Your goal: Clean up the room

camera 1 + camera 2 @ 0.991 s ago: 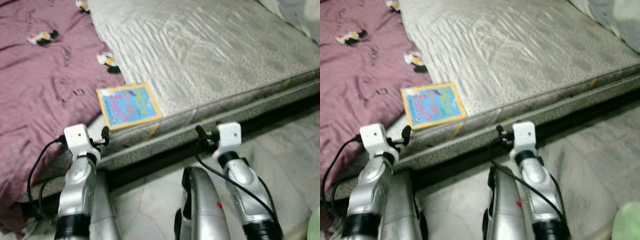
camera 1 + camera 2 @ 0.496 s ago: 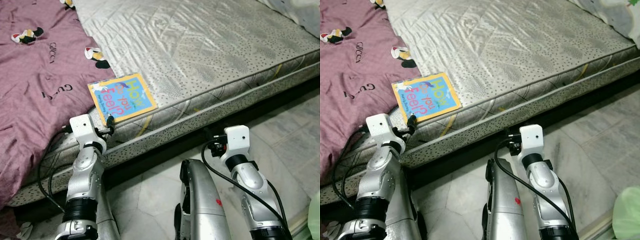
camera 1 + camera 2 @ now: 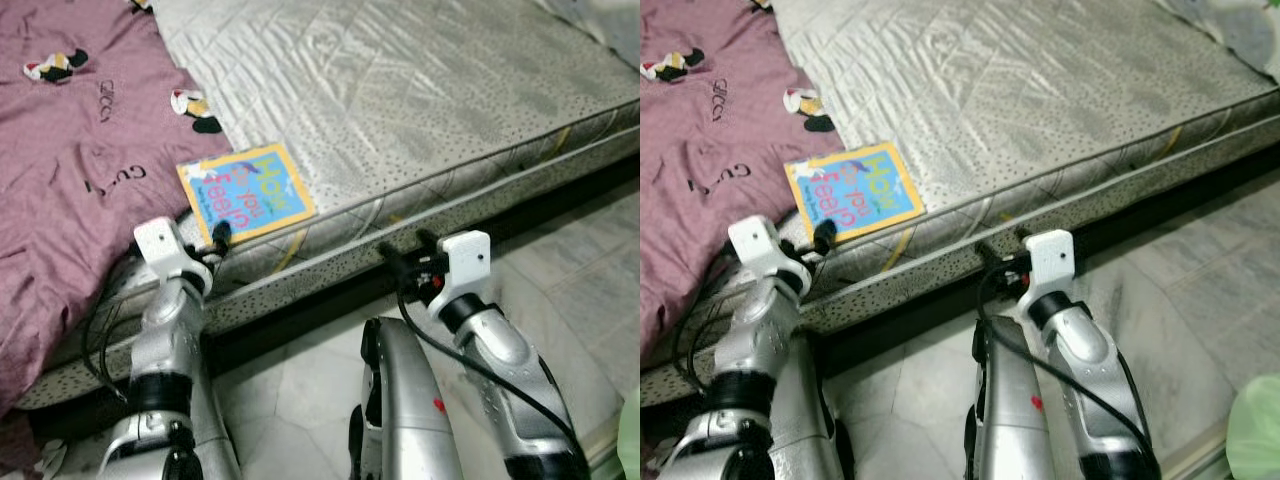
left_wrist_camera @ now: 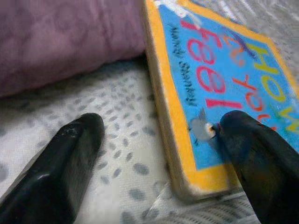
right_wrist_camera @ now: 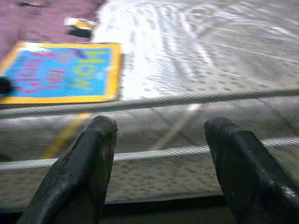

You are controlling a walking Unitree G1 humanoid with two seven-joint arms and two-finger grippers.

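Note:
A blue picture book with a yellow border lies flat near the front edge of a grey mattress, beside a mauve blanket. My left gripper is open at the book's near left corner; in the left wrist view one finger rests over the book and the other finger lies on the mattress beside it. My right gripper is open and empty in front of the mattress side, to the right of the book.
The mattress sits on a low dark frame above a pale marble floor. Small cartoon prints dot the blanket. A pale green object shows at the lower right corner. My silver leg stands between the arms.
My right gripper has moved forward and up toward the mattress edge. My left gripper stays at the book's corner. The camera has shifted slightly.

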